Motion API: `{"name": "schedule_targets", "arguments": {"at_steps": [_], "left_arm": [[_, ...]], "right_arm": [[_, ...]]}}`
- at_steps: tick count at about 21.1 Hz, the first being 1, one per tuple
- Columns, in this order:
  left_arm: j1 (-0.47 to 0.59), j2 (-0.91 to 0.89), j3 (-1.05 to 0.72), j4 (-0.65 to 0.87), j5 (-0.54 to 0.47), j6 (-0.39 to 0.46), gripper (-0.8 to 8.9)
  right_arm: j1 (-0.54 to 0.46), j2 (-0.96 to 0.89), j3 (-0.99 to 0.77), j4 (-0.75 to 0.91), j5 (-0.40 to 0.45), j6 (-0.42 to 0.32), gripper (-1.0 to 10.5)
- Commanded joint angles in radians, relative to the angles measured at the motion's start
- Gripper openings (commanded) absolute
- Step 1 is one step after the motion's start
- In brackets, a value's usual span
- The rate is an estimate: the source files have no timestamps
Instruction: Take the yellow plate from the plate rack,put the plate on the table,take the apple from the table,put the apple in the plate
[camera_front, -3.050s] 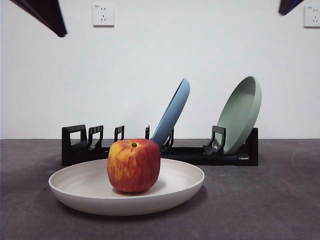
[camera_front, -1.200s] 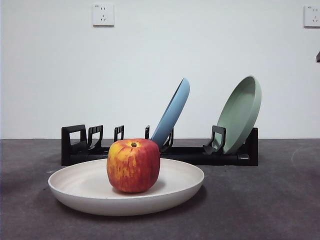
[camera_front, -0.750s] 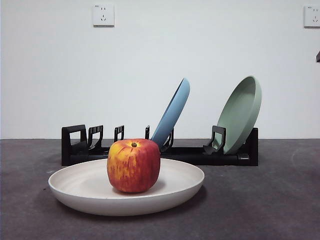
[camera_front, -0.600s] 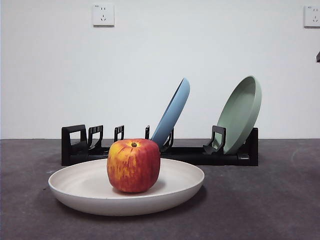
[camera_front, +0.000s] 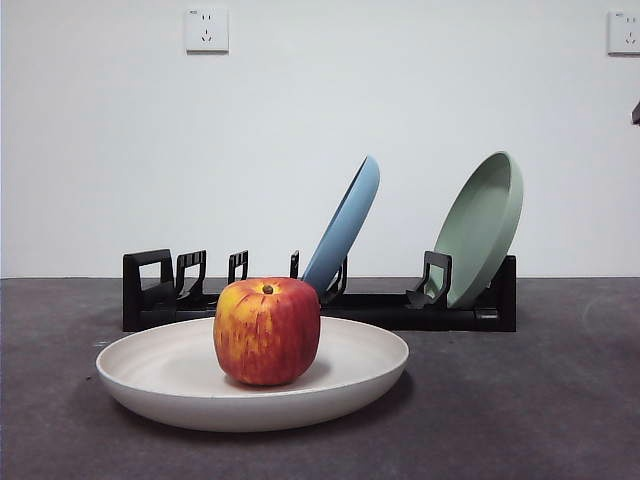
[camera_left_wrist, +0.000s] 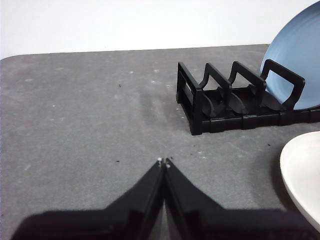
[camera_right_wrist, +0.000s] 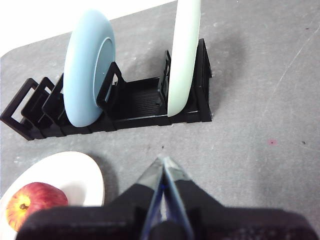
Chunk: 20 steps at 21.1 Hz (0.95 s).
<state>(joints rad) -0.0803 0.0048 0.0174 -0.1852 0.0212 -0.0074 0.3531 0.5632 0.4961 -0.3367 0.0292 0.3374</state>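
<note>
Apple (camera_front: 267, 331) is sitting upright in yellow plate (camera_front: 180, 395) on table (camera_front: 540, 400), just before plate rack (camera_front: 400, 310); left gripper (camera_left_wrist: 163, 162) and right gripper (camera_right_wrist: 163, 160) are hovering closed, empty, well apart from both.

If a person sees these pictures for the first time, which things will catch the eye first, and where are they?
First comes the apple, red and yellow, standing in the yellow plate on the table near the camera. Behind them, the plate rack holds a light blue plate and a sage green plate, both leaning on edge. The left gripper and right gripper hang shut above the table, away from everything.
</note>
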Motion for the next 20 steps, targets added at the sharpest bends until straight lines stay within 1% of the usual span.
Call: {"name": "schedule_targets", "arguments": {"at_steps": [1, 16, 17, 19, 20], "left_arm": [[0.004, -0.003, -0.014, -0.002, 0.006, 0.01, -0.02], [0.004, -0.003, -0.014, -0.002, 0.006, 0.01, -0.02], [0.004, -0.003, -0.014, -0.002, 0.006, 0.01, -0.02], [0.004, -0.003, -0.014, -0.002, 0.006, 0.01, -0.02], [0.004, -0.003, -0.014, -0.002, 0.006, 0.01, -0.02]], "right_arm": [[0.001, -0.001, -0.005, 0.006, 0.004, 0.009, 0.0], [0.001, -0.001, -0.005, 0.006, 0.004, 0.008, 0.0], [-0.001, -0.018, -0.005, 0.004, 0.01, -0.018, 0.0], [-0.01, -0.076, -0.006, 0.004, 0.053, -0.116, 0.0], [-0.022, -0.104, -0.01, 0.004, 0.055, -0.169, 0.0]]}}
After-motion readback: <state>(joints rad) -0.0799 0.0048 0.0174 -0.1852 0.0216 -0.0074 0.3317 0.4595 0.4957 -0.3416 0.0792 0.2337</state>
